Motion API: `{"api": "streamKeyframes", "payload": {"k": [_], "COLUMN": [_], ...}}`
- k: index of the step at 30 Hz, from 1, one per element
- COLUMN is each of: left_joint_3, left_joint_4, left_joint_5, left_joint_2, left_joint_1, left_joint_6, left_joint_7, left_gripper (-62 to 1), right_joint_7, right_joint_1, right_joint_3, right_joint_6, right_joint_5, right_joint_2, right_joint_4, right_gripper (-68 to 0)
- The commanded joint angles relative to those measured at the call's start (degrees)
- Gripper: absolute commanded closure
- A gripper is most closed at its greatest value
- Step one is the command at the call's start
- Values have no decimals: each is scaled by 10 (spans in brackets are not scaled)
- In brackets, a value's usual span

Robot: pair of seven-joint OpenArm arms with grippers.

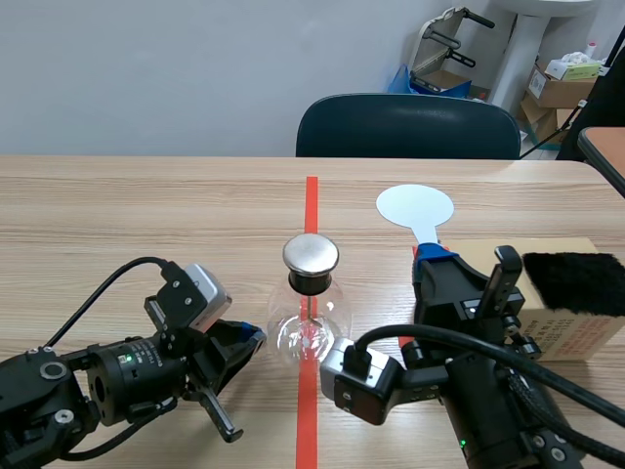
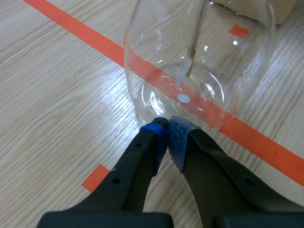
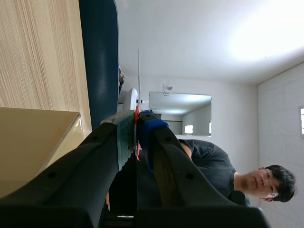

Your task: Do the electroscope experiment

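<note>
The electroscope is a clear glass flask point(image 1: 311, 330) with a round metal cap point(image 1: 311, 255), standing on the red tape line at the table's middle. My left gripper point(image 1: 250, 341) lies low on the table, shut, its tips against the flask's left base. In the left wrist view the shut gripper point(image 2: 168, 124) touches the flask point(image 2: 156, 57), and a thin rod with foil leaves point(image 2: 191, 64) hangs inside. My right gripper point(image 1: 431, 256) is shut on the stem of a white round paddle point(image 1: 415, 207), held right of the flask. The paddle point(image 3: 138, 76) shows edge-on between the gripper's point(image 3: 137, 121) tips.
A cardboard box point(image 1: 566, 337) sits at the right with a black fur cloth point(image 1: 574, 281) on top. A dark chair point(image 1: 408, 127) stands behind the table's far edge. A person point(image 3: 213, 164) shows in the right wrist view beyond the chair point(image 3: 102, 57).
</note>
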Motion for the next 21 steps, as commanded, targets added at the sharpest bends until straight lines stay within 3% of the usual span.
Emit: {"api": "streamKeyframes", "payload": {"k": [1, 21], "left_joint_3": [-1, -1], "left_joint_4": [6, 6], "left_joint_5": [0, 0], "left_joint_2": [-4, -8], "left_joint_1": [-3, -3], "left_joint_6": [-2, -11], "left_joint_7": [-16, -17], "left_gripper": [-31, -31], "right_joint_7": [-5, -5], "right_joint_1": [3, 3], "right_joint_3": [4, 4], "right_joint_6": [-6, -6], "right_joint_5": [-1, -1], "right_joint_2": [3, 3], "right_joint_4": [5, 5], "right_gripper": [-13, -13]}}
